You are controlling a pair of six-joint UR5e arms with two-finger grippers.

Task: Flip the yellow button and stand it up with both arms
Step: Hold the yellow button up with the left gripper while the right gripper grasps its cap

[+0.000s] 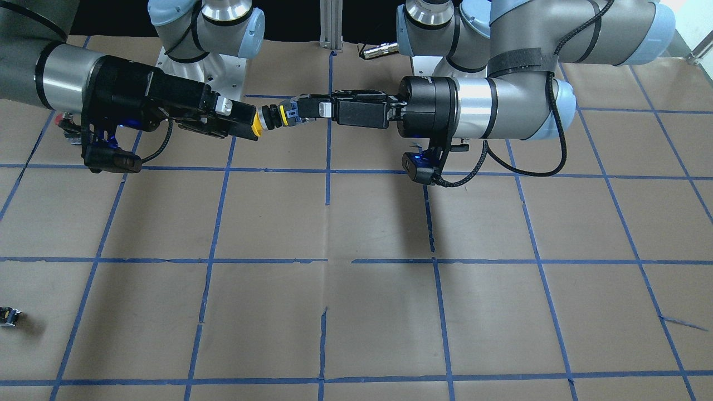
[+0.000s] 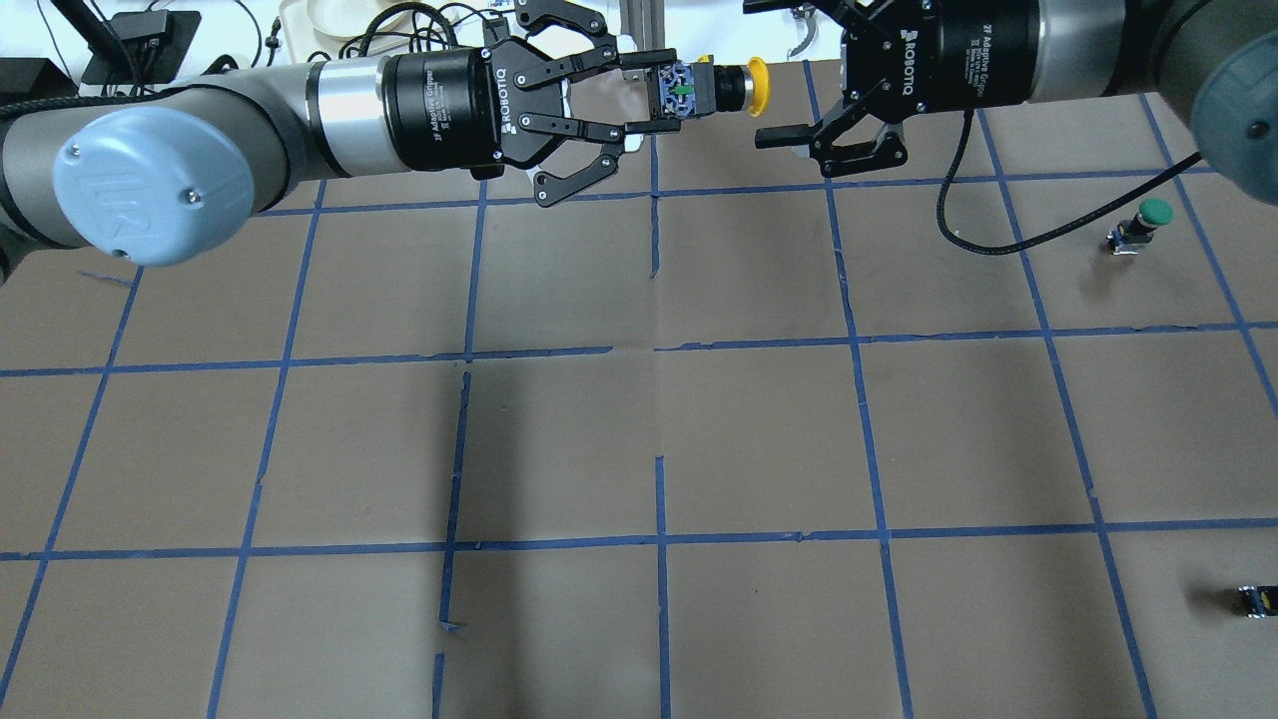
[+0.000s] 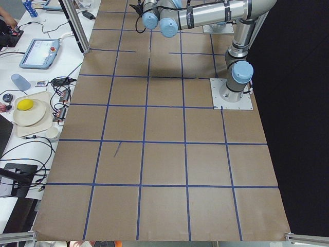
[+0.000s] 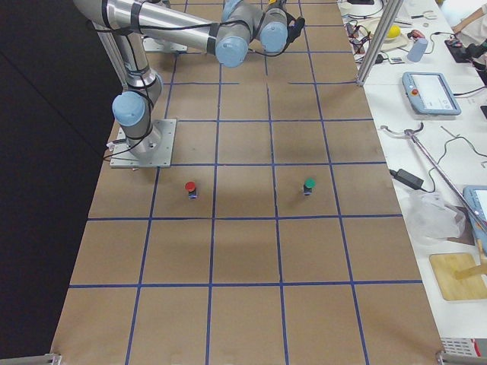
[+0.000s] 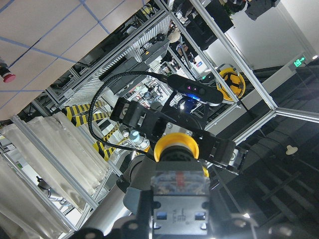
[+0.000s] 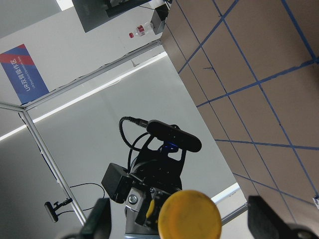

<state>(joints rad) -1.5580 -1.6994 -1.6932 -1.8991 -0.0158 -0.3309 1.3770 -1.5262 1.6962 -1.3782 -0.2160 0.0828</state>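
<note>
yellow button (image 2: 717,88): long axis horizontal, cap toward right gripper (image 1: 243,120)
left gripper (image 2: 651,99): clamped on block end
right gripper: fingers spread, flanking cap

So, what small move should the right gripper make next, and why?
Probably close the right gripper on the yellow cap. Its jaws stand open on either side of the cap, while the left gripper holds the yellow button by its block body, in the air.

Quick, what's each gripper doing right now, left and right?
Left gripper: closed on the body of the yellow button, held up off the table.
Right gripper: open, fingers spread either side of the button's cap, not gripping it.
</note>
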